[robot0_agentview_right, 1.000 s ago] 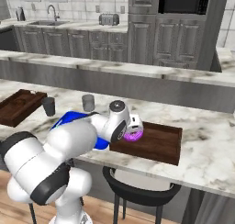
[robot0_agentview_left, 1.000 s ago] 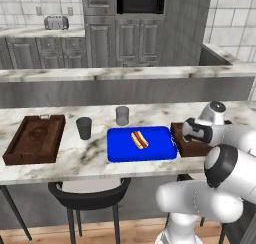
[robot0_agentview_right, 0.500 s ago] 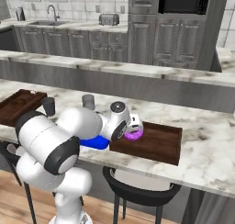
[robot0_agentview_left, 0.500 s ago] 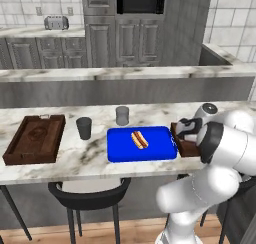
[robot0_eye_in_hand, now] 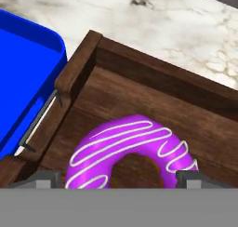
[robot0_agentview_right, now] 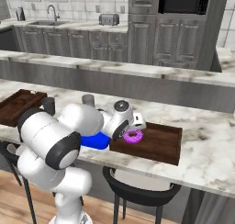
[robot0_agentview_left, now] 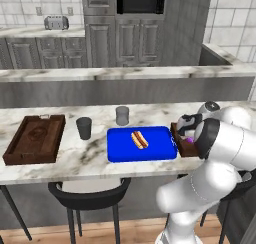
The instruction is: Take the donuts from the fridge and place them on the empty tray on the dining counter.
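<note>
Hand view: looking straight down on the purple donut, flat on the floor of the wooden tray, close to the tray's corner next to the blue tray. Gripper spread wide, one fingertip at each outer edge of the ring, gripping nothing.

Likely trouble: dragging or tipping the donut on the way up if a fingertip is touching the icing; cannot tell contact from here. Worth lifting straight, not sideways toward the tray wall.

Right base view: places donut at the near-left end of the tray on the dining counter. Left base view: adds the hot dog on the blue tray, with donut mostly masked by the arm.
</note>
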Robot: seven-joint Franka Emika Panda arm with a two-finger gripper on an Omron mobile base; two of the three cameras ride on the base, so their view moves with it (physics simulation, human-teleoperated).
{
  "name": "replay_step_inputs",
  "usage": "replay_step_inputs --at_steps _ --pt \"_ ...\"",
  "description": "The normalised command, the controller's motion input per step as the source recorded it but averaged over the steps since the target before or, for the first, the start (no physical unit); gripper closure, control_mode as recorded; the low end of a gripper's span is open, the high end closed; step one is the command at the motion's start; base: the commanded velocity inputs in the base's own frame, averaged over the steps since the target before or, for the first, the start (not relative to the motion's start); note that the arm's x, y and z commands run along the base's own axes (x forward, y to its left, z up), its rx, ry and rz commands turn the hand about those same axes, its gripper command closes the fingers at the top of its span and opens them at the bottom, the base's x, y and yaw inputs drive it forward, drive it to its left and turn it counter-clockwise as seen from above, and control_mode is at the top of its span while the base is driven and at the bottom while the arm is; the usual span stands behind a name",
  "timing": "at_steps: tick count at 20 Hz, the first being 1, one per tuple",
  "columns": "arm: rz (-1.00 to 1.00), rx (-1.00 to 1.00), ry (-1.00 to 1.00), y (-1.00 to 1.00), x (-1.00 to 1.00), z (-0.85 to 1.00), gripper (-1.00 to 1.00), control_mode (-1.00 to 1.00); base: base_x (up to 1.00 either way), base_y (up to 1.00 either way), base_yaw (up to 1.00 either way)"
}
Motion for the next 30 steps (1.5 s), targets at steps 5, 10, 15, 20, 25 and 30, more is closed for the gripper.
replay_step_inputs --at_steps 5,10,15,20,25,30 --pt "0.00 0.00 -0.13 0.00 -0.70 0.87 -1.00 -1.00 0.00 0.00 0.00" --pt "0.01 -0.01 -0.35 0.00 -1.00 1.00 -1.00 -1.00 0.00 0.00 0.00" --pt "-0.01 -0.02 -0.18 0.17 -0.97 1.00 -1.00 -1.00 0.00 0.00 0.00" --pt "-0.18 0.02 -0.01 0.30 -0.55 1.00 -1.00 -1.00 0.00 0.00 0.00" --pt "-0.20 0.11 -0.01 0.33 -0.36 0.93 -1.00 -1.00 0.00 0.00 0.00" --pt "-0.13 0.37 -0.02 0.32 -0.42 0.41 -1.00 -1.00 0.00 0.00 0.00"
